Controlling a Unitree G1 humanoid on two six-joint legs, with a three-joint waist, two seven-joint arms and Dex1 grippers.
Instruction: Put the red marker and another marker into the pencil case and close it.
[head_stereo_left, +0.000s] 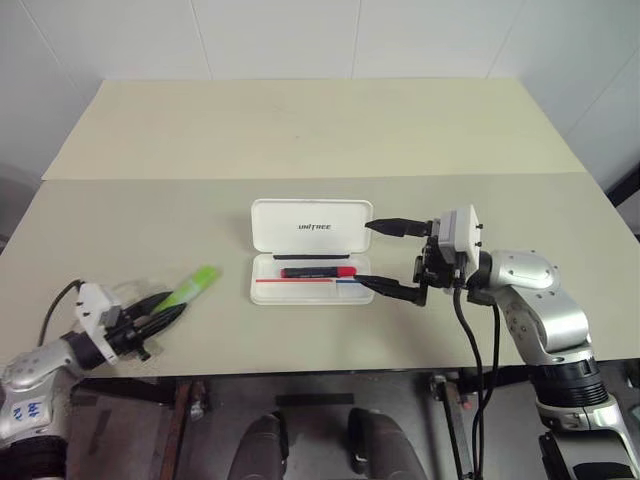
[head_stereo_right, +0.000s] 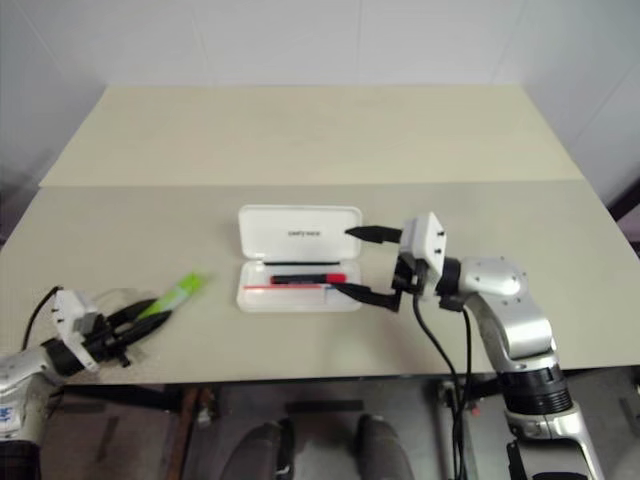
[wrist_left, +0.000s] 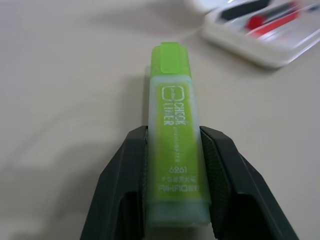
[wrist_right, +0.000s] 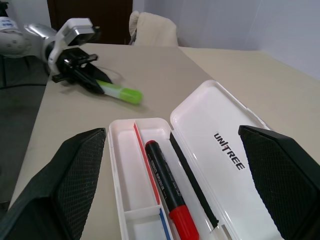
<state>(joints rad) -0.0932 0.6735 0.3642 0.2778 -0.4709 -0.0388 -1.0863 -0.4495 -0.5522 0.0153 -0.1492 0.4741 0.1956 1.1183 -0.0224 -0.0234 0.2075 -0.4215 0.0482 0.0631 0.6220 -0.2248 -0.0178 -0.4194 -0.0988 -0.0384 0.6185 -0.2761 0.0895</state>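
Note:
The white pencil case (head_stereo_left: 275, 235) lies open at the table's middle, its lid folded flat toward the far side. The red marker (head_stereo_left: 318, 271) lies in its tray (wrist_right: 125, 165), red cap (wrist_right: 181, 220) toward my right gripper. My right gripper (head_stereo_left: 363, 254) is open at the case's right end, one finger by the lid and one by the tray's front. At the front left, my left gripper (head_stereo_left: 178, 305) is shut on the lime-green marker (wrist_left: 175, 130). It clamps the rear half of the body, and the cap (head_stereo_left: 203, 275) points toward the case.
A seam (head_stereo_left: 150, 179) crosses the table behind the case, with bare tabletop beyond it. The table's front edge (head_stereo_left: 300, 374) runs close below both grippers. A black cable (head_stereo_left: 55, 305) loops beside the left wrist. A thin black strip (wrist_right: 192, 175) runs along the case's hinge.

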